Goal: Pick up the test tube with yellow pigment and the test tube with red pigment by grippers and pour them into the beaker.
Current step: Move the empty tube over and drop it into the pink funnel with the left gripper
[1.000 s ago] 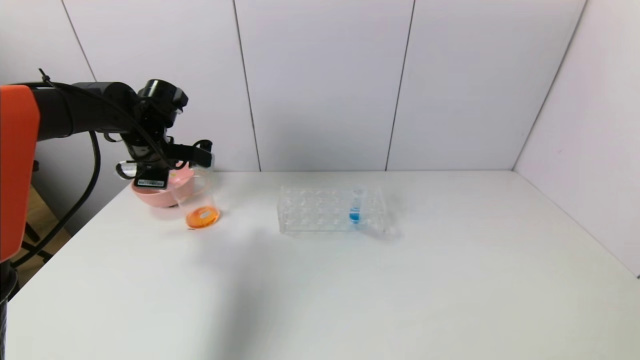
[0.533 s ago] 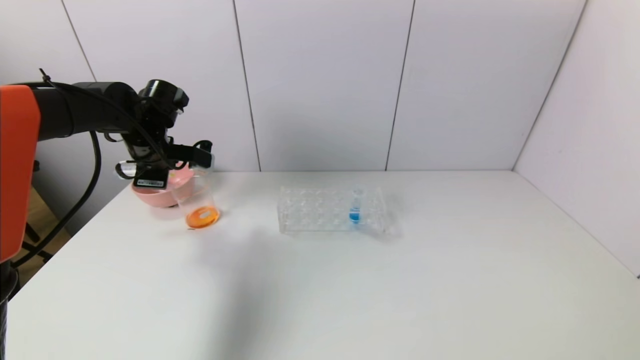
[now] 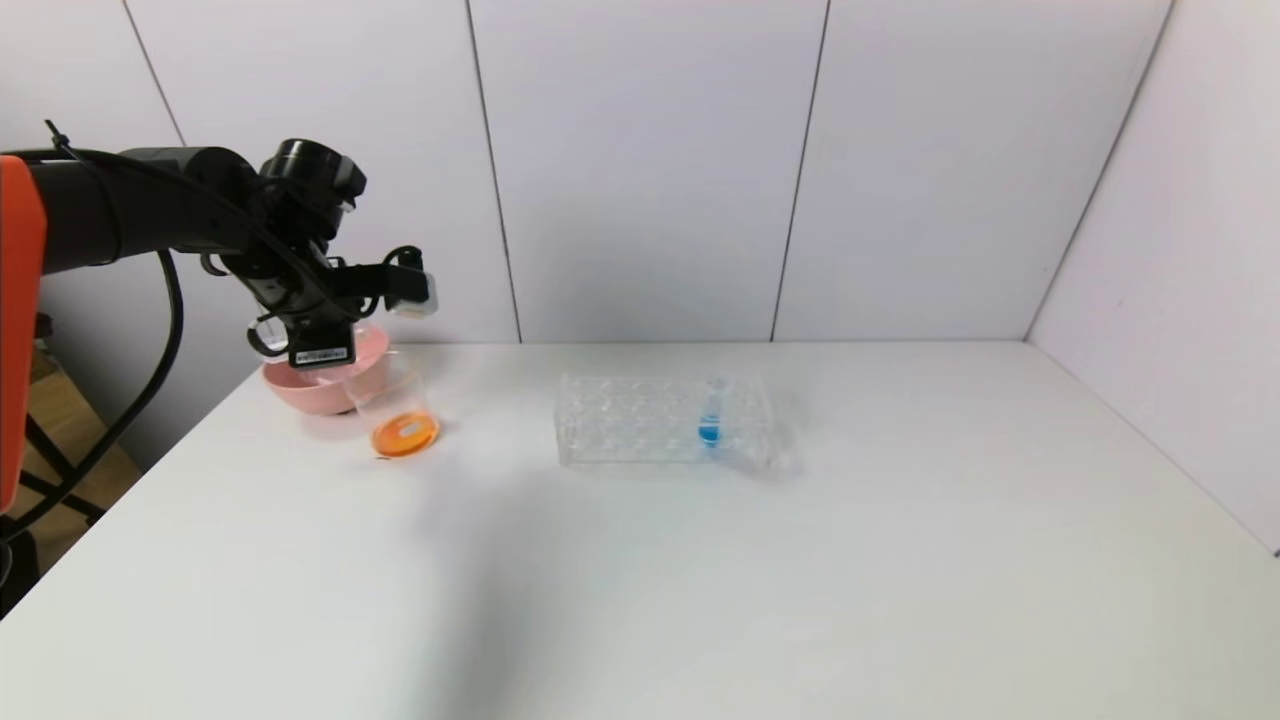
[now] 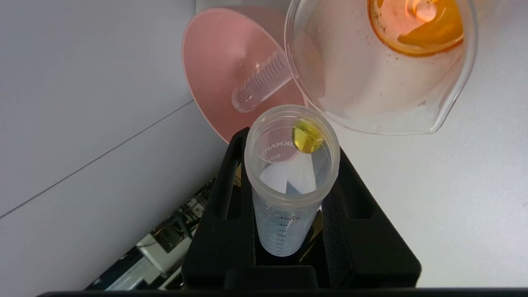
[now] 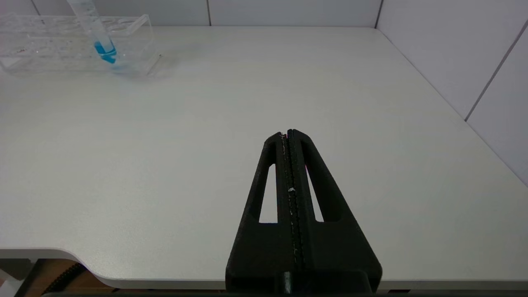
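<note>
While the left pincer clenches the tube with yellow pigment above the far left corner of the surface, a small yellow drop sits inside the tube's mouth. Just beside it, the beaker holds orange liquid and touches the pink bowl, where an empty tube lies. Near the surface's front edge, the right pincer hovers clenched on nothing.
</note>
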### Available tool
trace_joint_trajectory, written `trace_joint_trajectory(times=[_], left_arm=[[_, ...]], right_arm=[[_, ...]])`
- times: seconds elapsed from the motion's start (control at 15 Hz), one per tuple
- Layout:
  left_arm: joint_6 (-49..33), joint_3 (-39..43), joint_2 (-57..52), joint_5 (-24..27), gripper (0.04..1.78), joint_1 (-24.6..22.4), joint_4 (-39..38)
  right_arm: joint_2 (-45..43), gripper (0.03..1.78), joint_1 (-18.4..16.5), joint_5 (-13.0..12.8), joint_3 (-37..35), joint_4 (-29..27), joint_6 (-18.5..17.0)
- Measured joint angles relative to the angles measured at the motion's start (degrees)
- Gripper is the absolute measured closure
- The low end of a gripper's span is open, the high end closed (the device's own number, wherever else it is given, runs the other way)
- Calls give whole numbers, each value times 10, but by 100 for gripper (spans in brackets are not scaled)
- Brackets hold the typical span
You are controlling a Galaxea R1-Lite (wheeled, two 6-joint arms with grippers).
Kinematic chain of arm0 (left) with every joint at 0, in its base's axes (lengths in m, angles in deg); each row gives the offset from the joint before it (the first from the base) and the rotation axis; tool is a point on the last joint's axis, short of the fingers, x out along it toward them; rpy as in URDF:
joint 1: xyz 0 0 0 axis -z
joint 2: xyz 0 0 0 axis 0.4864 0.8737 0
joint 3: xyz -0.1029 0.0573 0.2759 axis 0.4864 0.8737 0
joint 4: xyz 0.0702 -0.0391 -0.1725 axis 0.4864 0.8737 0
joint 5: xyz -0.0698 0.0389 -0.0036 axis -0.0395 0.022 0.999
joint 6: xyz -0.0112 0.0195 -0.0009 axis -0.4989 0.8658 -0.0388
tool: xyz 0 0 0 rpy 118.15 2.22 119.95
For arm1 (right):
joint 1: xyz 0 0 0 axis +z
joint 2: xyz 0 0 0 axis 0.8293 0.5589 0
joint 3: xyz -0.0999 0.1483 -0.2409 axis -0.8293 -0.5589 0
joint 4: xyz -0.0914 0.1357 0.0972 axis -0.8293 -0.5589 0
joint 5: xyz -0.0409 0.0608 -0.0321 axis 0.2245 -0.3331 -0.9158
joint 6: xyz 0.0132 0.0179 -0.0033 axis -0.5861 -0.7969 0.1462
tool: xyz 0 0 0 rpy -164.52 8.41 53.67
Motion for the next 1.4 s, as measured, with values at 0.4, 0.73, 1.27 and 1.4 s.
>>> trace_joint_trajectory(times=[0.4,0.73,1.27,1.4], left_arm=[[-129,0,-22,113,135,-15,-31],[-276,0,-40,250,135,-32,-71],[-522,31,-43,359,135,-70,-267],[-558,68,-41,348,135,-84,-322]], right_arm=[[0,170,0,0,0,0,0],[0,170,0,0,0,0,0],[0,170,0,0,0,0,0],[0,170,0,0,0,0,0]])
